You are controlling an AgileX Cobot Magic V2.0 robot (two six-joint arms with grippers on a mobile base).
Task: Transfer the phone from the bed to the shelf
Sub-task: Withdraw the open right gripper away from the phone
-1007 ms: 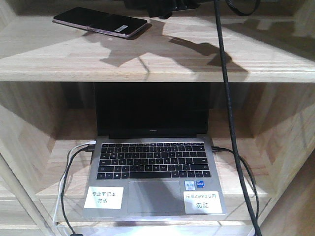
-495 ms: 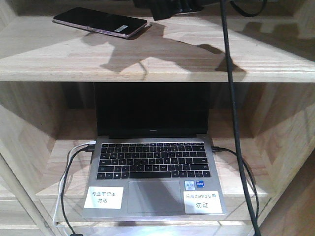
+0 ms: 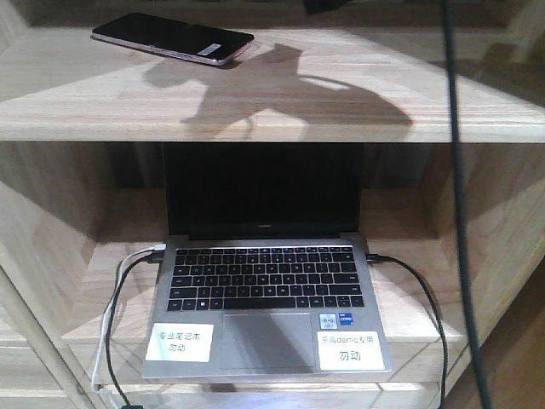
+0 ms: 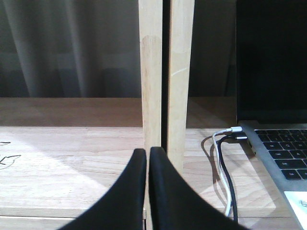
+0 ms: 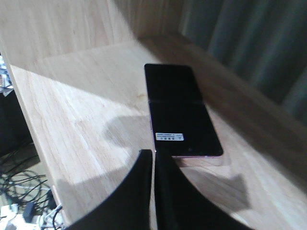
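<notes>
- Lying flat on the shelf (image 3: 341, 94), the phone (image 3: 174, 38) rests near the back left corner of the board, screen up, with its white sticker visible.
- From the right wrist view the phone (image 5: 182, 110) lies free on the wood, and the right gripper (image 5: 152, 155) is just in front of its near short edge; I cannot tell if the tips touch it.
- The fingers (image 5: 139, 191) of the right gripper are pressed together and they hold nothing.
- The left gripper (image 4: 147, 153) also has its fingers pressed together, empty, and it points at an upright wooden post (image 4: 165, 72) on the lower level, beside the laptop (image 3: 264, 324).
- My judgement is that the placing itself is done and the step in hand is taking the right arm away from the shelf.
- To do it well, the arm should go straight back and a little up, away from the phone's near edge, so the tips do not push the phone along the smooth wood.
- The black cable (image 3: 460, 213) hangs in front of the right side of the shelf; it should not drag over the board.
- The bed is not in view.
</notes>
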